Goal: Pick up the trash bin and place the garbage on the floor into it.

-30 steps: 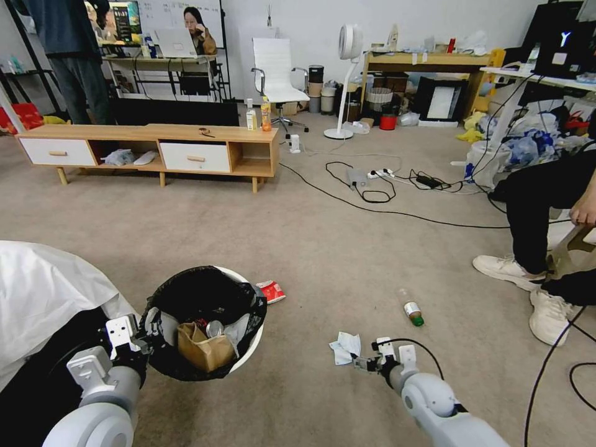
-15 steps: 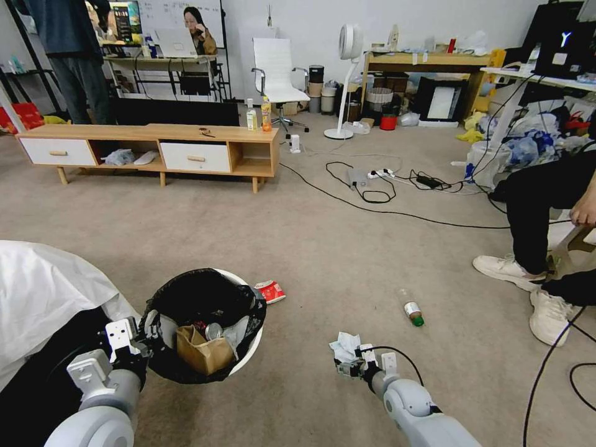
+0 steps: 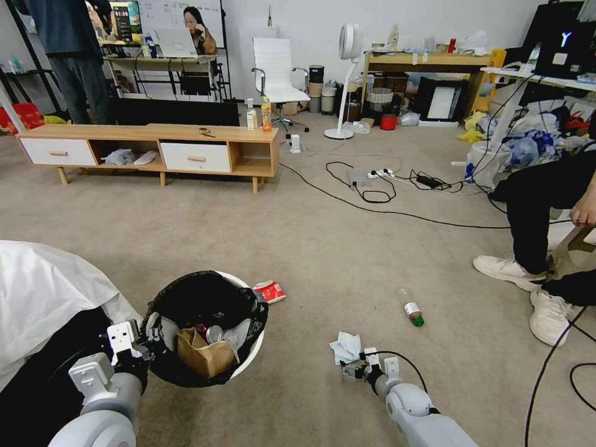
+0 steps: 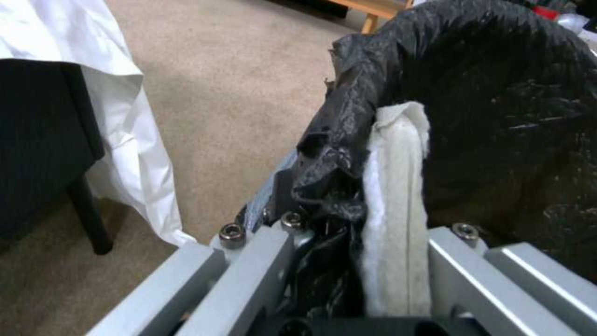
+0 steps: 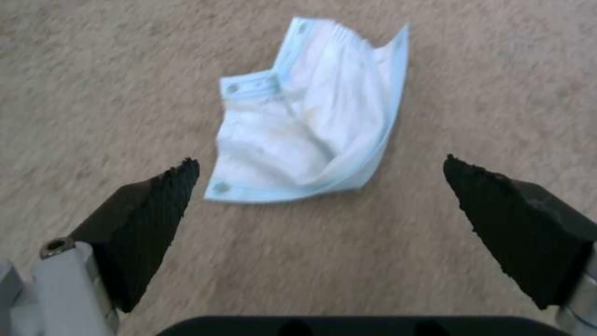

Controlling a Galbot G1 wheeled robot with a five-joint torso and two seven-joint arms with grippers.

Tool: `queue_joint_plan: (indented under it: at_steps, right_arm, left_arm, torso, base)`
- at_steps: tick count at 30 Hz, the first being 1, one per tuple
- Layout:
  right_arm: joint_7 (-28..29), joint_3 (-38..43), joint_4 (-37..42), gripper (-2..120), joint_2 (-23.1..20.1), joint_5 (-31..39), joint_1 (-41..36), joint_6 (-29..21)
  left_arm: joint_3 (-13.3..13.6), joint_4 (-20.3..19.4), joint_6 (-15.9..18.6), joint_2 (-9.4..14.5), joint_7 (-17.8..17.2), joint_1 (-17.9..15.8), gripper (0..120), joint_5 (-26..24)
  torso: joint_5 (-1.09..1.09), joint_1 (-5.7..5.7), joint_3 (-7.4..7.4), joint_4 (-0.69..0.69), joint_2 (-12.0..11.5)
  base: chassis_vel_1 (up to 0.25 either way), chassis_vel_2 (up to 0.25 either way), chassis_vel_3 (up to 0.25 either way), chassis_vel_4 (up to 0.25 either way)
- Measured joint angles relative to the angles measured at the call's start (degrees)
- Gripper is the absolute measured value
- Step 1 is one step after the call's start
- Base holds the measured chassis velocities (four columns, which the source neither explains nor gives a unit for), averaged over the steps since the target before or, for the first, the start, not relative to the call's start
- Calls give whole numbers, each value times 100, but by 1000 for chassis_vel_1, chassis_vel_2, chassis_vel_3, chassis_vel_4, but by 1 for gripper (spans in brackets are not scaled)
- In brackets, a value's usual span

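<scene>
1. Your left tool [image 3: 149,332] is clamped on the left rim of the trash bin [image 3: 245,363], down at the robot's lower left; the left wrist view shows its jaws pressed together over the black bag [image 4: 348,154] and the white rim [image 4: 398,205], pinching both
2. You've got the trash bin sitting beside the white cloth [image 3: 43,292]; inside it you can see a brown paper bag [image 3: 202,355], a can top [image 3: 215,334] and some white tissue [image 3: 239,335]
3. Your right tool [image 3: 355,370] is low over the floor [image 3: 323,248], just on the near side of the crumpled white-and-blue piece [image 3: 345,346]; it looks like a face mask in the right wrist view [image 5: 317,116]
4. Your right tool's black fingertips [image 5: 156,205] are spread wide; the mask lies between them and a little ahead, touched by neither pad
5. Other garbage for you on the floor: the red-and-white snack wrapper [image 3: 270,291] just beside the bin's far rim, and the green-capped clear bottle [image 3: 411,310] lying on its side, well apart from the mask towards the seated person's white shoes [image 3: 506,270]
6. Black cables [image 3: 372,208] cross the carpet farther out
</scene>
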Motion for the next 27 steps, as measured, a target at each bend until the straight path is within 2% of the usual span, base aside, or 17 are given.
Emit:
queue_joint_plan:
  at_steps: [17,27]
  right_arm:
    - [-99,80,-941,100,369,-299,614,275]
    - [-112,127,-1091,100,407,-390,608,375]
  left_arm:
    - [27,21,-32,-27,18,13,6,50]
    - [-47,2,-59,-51,32,53,6,44]
  torso:
    - [0,0,0,1,0]
    - [0,0,0,1,0]
  base:
    - [0,0,0,0]
    - [0,0,0,0]
